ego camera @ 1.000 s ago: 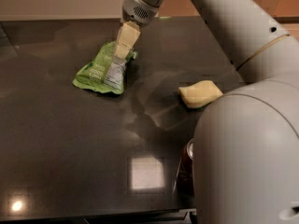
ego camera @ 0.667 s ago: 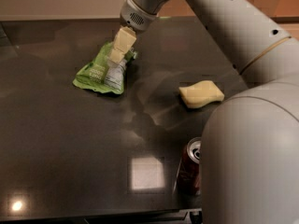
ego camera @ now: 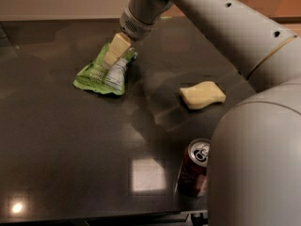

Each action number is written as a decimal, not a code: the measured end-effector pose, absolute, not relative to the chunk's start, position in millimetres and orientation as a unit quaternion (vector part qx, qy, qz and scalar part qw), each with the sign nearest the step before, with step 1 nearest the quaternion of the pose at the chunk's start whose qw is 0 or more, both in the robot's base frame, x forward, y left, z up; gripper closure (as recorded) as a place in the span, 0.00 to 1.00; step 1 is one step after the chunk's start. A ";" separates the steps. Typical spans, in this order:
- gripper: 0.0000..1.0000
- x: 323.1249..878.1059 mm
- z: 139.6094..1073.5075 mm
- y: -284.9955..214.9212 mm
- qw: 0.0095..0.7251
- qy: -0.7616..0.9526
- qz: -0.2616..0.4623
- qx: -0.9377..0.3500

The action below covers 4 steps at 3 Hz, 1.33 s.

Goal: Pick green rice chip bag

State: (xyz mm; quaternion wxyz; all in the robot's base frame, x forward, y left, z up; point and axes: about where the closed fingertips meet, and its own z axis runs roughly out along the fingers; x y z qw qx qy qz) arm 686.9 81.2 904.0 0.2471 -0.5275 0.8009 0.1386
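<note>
The green rice chip bag [ego camera: 95, 75] lies flat on the dark table [ego camera: 66, 149] at the back left, wrinkled, with its white label panel facing up. My gripper [ego camera: 114, 52] hangs from the arm that reaches in from the upper right. It is over the bag's upper right part, still well above its surface, and covers part of the label.
A pale yellow wavy sponge [ego camera: 202, 94] lies right of centre. A dark red soda can [ego camera: 194, 167] stands near the front edge. The robot's large grey arm and body [ego camera: 263, 164] fill the right side and hide the table there.
The gripper has moved down and to the left to above the bag's upper right part. The bag has not moved. The arm's bulk shifted right, uncovering the soda can.
</note>
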 end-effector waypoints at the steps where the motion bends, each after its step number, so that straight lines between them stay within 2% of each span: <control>1: 0.00 708.5 895.5 77.5 0.251 0.835 0.131 -0.472; 4: 0.00 695.9 863.8 92.0 0.217 0.849 0.144 -0.460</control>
